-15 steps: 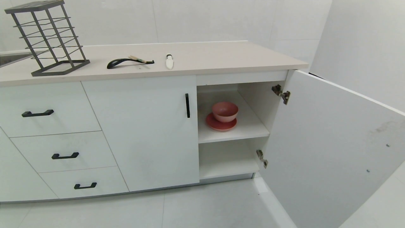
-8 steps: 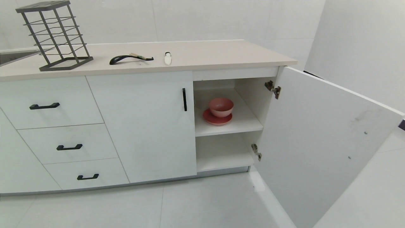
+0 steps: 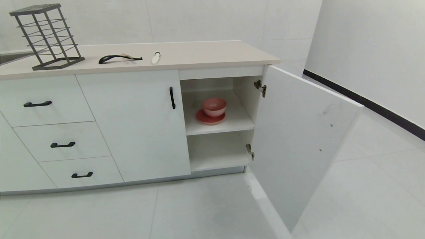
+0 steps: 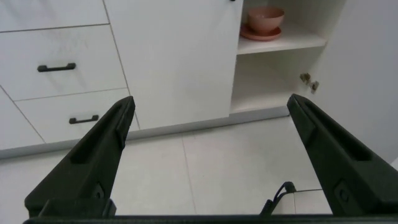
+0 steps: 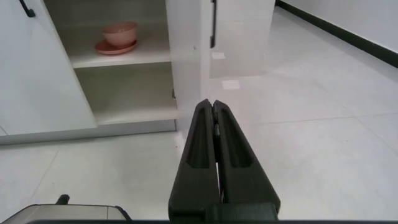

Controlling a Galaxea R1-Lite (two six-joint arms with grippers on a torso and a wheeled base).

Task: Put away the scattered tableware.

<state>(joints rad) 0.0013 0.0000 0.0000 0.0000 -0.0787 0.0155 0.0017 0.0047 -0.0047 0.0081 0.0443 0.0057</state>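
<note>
Pink bowl (image 3: 214, 107) sits upright on a red plate (image 3: 202, 118), and you will find the pair on the upper shelf (image 3: 237, 123) of the open cabinet compartment, toward its left side; the lower shelf (image 3: 215, 158) lies beneath it. More tableware lies above on the beige countertop (image 3: 212, 53); a black spoon (image 3: 111, 59) rests there with its handle pointing right, and a thin pale item lies against that handle, too small for you to identify; a white utensil (image 3: 156, 57) lies just beside the handle's end, apart from it. Farther left on the same counter stands a dark wire rack (image 3: 46, 36), upright, with the edge of a sink (image 3: 10, 57) behind it. The cabinet door (image 3: 298, 139) on the right hangs wide open on two hinges; the door (image 3: 132, 126) to the left of the compartment is closed, its black handle (image 3: 172, 98) vertical near the opening; left of that you have three closed drawers (image 3: 63, 132) stacked one over another, each with a black pull. Your left gripper (image 4: 211, 102) hangs over the pale tiled floor (image 3: 206, 205) facing the cabinet, its jaws spread wide apart with nothing between them; your right gripper (image 5: 212, 104) hangs low before the open compartment, jaws pressed together and empty.
</note>
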